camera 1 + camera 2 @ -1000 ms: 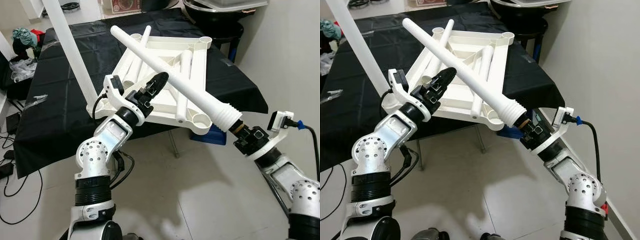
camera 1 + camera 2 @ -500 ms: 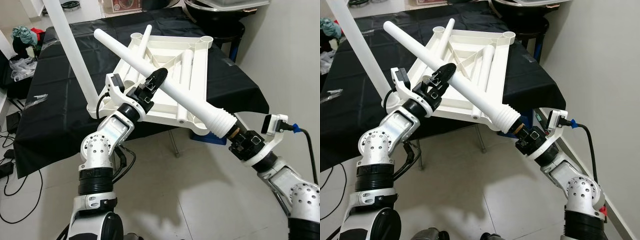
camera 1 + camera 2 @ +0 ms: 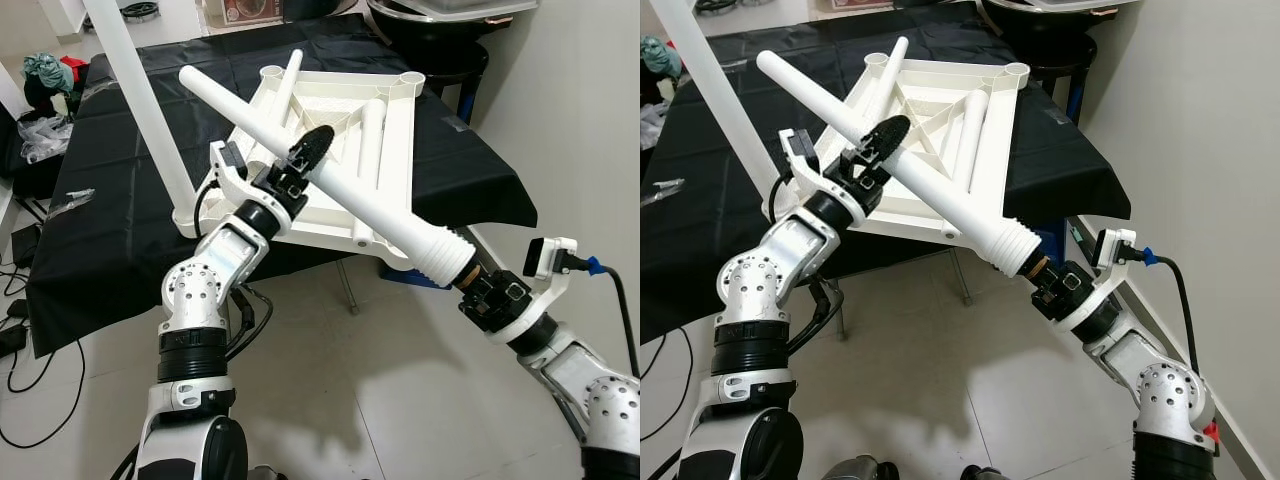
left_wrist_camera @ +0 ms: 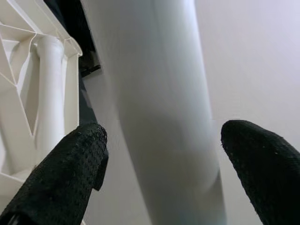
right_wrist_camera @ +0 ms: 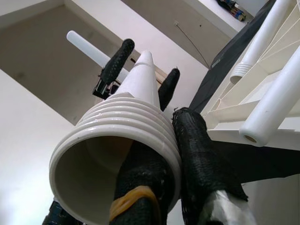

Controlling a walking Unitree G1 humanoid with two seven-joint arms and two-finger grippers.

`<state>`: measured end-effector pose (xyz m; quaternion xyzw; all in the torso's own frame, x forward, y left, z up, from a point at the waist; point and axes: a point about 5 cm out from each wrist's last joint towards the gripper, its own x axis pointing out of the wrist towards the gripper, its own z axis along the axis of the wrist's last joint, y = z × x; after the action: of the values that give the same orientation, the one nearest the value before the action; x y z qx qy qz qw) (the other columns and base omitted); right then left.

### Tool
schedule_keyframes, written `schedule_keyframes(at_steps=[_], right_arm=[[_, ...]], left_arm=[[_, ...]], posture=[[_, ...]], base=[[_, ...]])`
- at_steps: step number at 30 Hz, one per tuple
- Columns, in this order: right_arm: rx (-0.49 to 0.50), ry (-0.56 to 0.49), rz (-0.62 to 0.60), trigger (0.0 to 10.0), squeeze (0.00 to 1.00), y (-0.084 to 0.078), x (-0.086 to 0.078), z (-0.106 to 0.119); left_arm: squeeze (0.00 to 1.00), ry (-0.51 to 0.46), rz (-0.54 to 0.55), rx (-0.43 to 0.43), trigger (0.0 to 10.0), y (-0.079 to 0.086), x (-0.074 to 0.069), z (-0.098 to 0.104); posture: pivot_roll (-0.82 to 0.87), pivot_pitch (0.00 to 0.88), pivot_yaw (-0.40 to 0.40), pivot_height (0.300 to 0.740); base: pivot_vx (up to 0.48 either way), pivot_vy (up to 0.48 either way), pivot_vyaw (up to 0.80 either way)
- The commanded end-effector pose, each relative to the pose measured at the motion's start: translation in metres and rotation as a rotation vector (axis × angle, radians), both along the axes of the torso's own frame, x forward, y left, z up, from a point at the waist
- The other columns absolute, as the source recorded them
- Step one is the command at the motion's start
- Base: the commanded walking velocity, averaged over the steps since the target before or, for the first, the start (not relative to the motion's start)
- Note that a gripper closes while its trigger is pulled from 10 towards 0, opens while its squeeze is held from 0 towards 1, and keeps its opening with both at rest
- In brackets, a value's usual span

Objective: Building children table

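Loose white table leg (image 3: 340,190) held aloft on a diagonal over the upturned white tabletop (image 3: 395,120), narrow end up and away toward the robot's left, ribbed threaded end low at the robot's right. Right gripper (image 3: 468,275) clamped on that threaded end, one black finger inside the hollow mouth and one outside against the ribs, per the right wrist view. Left gripper (image 3: 305,160) at mid-shaft, fingers (image 4: 70,173) spread wide to either side of the leg with gaps showing, not closed on it; contact with the shaft not clear. Tabletop lying underside up on a black-draped table (image 3: 130,230), ribbed underside and corner sockets facing up, near edge jutting past the cloth toward the robot. One leg (image 3: 145,110) standing upright in the near-left corner socket, tall, running out of the top of the picture. Two more legs (image 3: 372,135) lying loose in the recess of the underside. Pale tiled floor (image 3: 400,400) below both arms.
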<state>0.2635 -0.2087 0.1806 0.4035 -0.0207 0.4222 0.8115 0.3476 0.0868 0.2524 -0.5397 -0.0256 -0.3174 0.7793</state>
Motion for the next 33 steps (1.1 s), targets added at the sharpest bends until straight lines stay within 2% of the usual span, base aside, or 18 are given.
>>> schedule_keyframes(at_steps=[1,5,6,7,22,23,24,25,29,30,33], right_arm=[[0.004,-0.025,0.037,0.0,0.00,0.003,-0.003,0.004],[0.002,-0.026,0.035,0.0,0.00,0.002,-0.002,0.005],[0.000,-0.026,0.032,0.0,0.00,0.001,-0.001,0.006],[0.001,-0.027,0.028,0.0,0.00,0.001,-0.001,0.006],[0.001,-0.035,0.007,0.0,0.00,-0.001,0.000,0.008],[0.001,-0.037,0.005,0.0,0.00,-0.001,0.000,0.008],[0.000,-0.037,0.004,0.0,0.00,-0.001,0.000,0.008],[-0.002,-0.037,0.001,0.0,0.00,-0.001,0.001,0.008],[-0.009,-0.037,-0.013,0.0,0.00,-0.002,0.002,0.008],[-0.006,-0.037,-0.018,10.0,0.00,-0.002,0.004,0.009],[-0.013,-0.039,-0.039,10.0,0.00,-0.003,0.006,0.009]], left_arm=[[0.00,-0.001,-0.026,-0.050,10.0,-0.008,0.000,0.003],[0.00,0.003,-0.021,-0.047,10.0,-0.007,0.001,0.002],[0.00,0.012,-0.008,-0.051,5.4,-0.006,0.003,0.002],[0.00,0.017,0.007,-0.055,0.0,-0.005,0.004,0.001],[0.00,0.037,0.038,-0.067,0.0,-0.001,0.009,-0.001],[0.00,0.043,0.031,-0.058,4.5,-0.001,0.009,-0.002],[0.00,0.046,0.026,-0.052,4.5,-0.002,0.009,-0.002],[0.00,0.050,0.025,-0.052,10.0,-0.003,0.010,-0.002],[0.00,0.053,0.029,-0.054,10.0,-0.003,0.010,-0.003],[0.00,0.052,0.031,-0.055,10.0,-0.002,0.011,-0.002],[0.00,0.054,0.036,-0.064,10.0,-0.002,0.012,0.000]], posture=[[0.09,0.117,0.005,0.740],[0.09,0.120,0.001,0.740],[0.09,0.123,0.000,0.740],[0.09,0.127,0.001,0.740],[0.08,0.137,0.002,0.740],[0.08,0.137,0.002,0.740],[0.08,0.137,0.002,0.740],[0.08,0.139,0.003,0.740],[0.08,0.138,0.001,0.740],[0.08,0.138,0.004,0.740],[0.09,0.140,0.000,0.740]], base=[[0.000,0.000,0.00],[0.000,0.000,0.00],[0.000,0.000,0.00],[0.000,0.000,0.00],[0.000,0.000,0.00],[0.000,0.000,0.00],[0.000,0.000,0.00],[0.000,0.000,0.00],[0.000,0.000,0.00],[0.000,0.000,0.00],[0.000,0.000,0.00]])
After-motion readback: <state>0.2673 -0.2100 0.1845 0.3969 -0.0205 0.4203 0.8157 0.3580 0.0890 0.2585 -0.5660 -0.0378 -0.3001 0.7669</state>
